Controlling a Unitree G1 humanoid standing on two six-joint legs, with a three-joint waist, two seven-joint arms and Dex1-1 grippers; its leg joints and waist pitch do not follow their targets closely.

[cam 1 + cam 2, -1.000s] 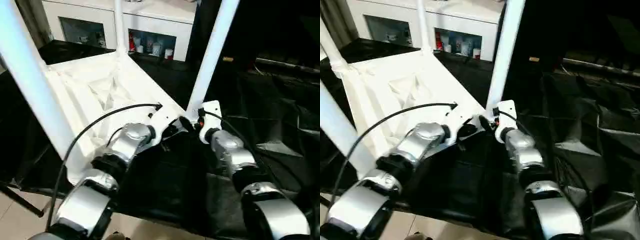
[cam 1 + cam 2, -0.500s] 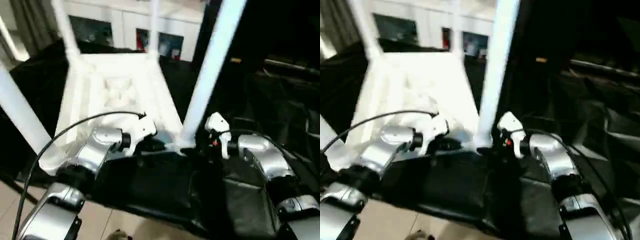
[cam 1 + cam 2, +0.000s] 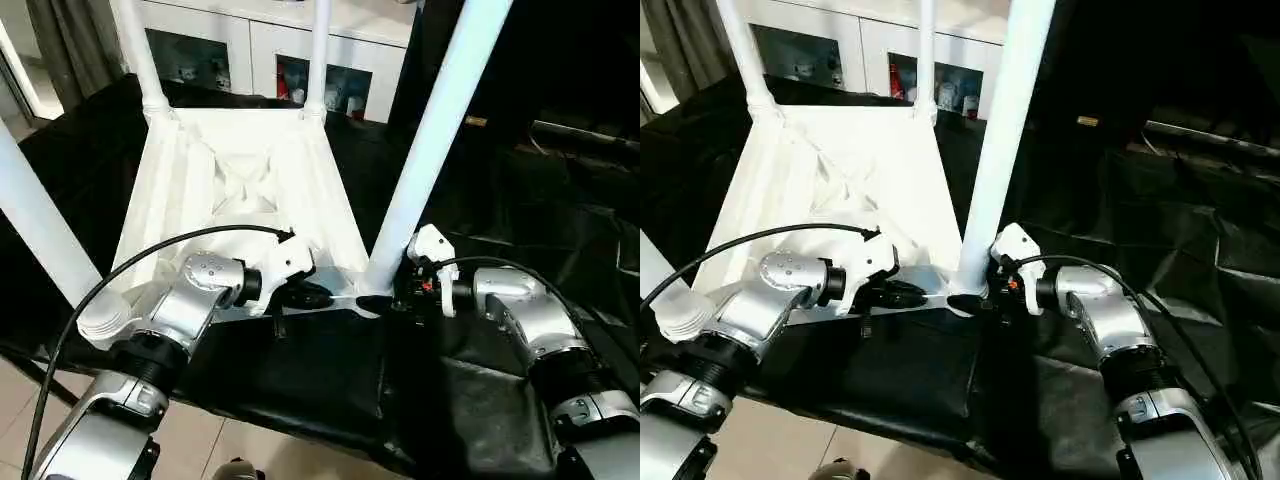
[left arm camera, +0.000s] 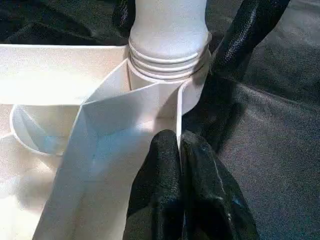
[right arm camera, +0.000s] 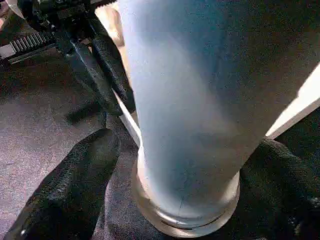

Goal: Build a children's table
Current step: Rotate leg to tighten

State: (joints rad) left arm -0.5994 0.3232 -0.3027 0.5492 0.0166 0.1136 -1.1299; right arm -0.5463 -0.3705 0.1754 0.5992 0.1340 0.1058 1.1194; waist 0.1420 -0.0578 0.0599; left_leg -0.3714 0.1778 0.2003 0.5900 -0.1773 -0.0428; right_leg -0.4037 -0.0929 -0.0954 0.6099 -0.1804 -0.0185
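Between the right fingers (image 5: 75, 185), a table leg (image 5: 185, 110)

bright, even overhead lighting in head views; white table (image 3: 250, 190) near overexposed, ribbing detail washed out. black cloth (image 3: 330, 390) swallows shadow detail, faint sheen on folds. close leg (image 5: 185, 100) soft, out of focus, bluish-grey in right wrist view.

Table (image 3: 240, 180) swung square to robot; right gripper (image 3: 385, 300) moved with near leg (image 3: 430, 150), still straddling its base.
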